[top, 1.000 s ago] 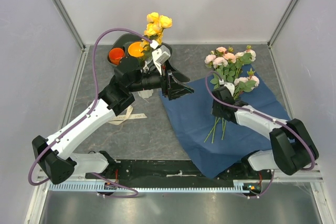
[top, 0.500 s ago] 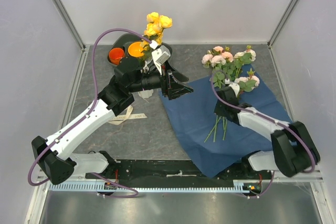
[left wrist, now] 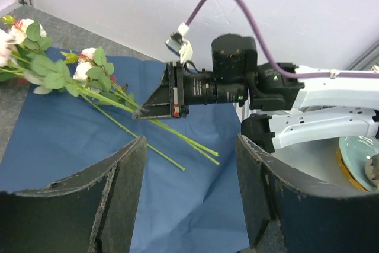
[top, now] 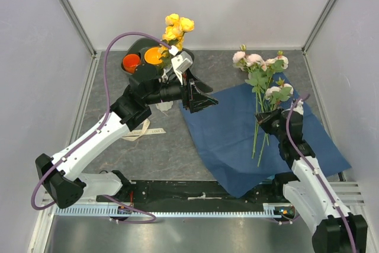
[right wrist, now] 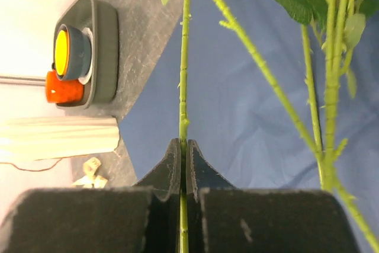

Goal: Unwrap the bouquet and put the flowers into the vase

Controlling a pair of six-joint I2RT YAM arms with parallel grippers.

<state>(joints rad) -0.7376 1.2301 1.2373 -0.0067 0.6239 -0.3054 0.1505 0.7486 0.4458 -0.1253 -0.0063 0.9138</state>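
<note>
My right claw (top: pixel 273 124), near the worktop's right edge, is pinched shut on one thin green stem (right wrist: pixel 183 87) of the pink flowers (top: pixel 260 66). They look light, springy and slick, so I judge the bare lower stem the best hold. Farther left, my left claw (top: pixel 204 96) hangs apart and empty, near the vase (right wrist: pixel 59 137).

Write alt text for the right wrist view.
The right gripper is shut on one green stem, blue paper behind it and more stems to the right. At the left are the white vase and a dark tray holding orange bowls.
</note>
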